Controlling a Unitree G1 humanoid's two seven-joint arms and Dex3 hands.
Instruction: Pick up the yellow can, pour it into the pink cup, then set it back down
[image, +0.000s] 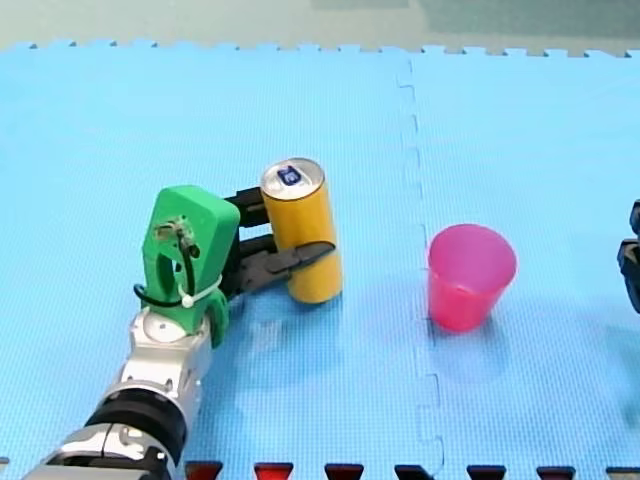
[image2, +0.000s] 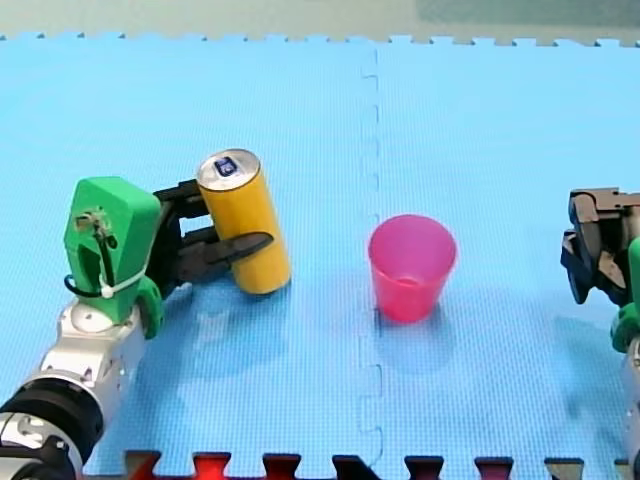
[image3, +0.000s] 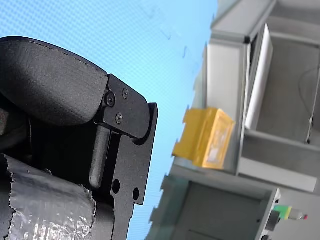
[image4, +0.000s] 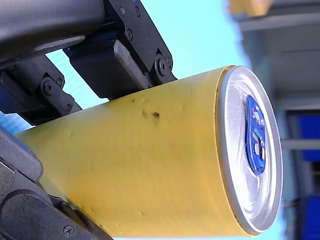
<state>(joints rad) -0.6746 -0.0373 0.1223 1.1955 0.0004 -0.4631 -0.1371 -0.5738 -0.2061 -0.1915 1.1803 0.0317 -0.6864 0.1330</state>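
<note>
Left hand (image: 250, 255) clamped round yellow can (image: 303, 235). Can leans on blue foam mat (image: 500, 120), left of pink cup (image: 470, 275). Right hand (image2: 598, 245) at right edge, openness unclear. Your risk: tilted grip lets can slip, or it spills short of cup.

Left hand (image: 240, 255) with black jointed fingers (image: 300, 254), small screws (image4: 161, 64) at the links. Behind it a bright green, blocky wrist housing (image: 187, 240), crossed by a thin black cable (image: 150, 296) and a white zip tie (image: 203, 293). Then a silver forearm ring (image: 165, 350) and a black collar (image: 140, 415). Right hand (image2: 597, 245) black too, with a green piece (image2: 626, 325) below. Grey tape (image3: 45, 200) wrapped on a black part in the first wrist view.
</note>
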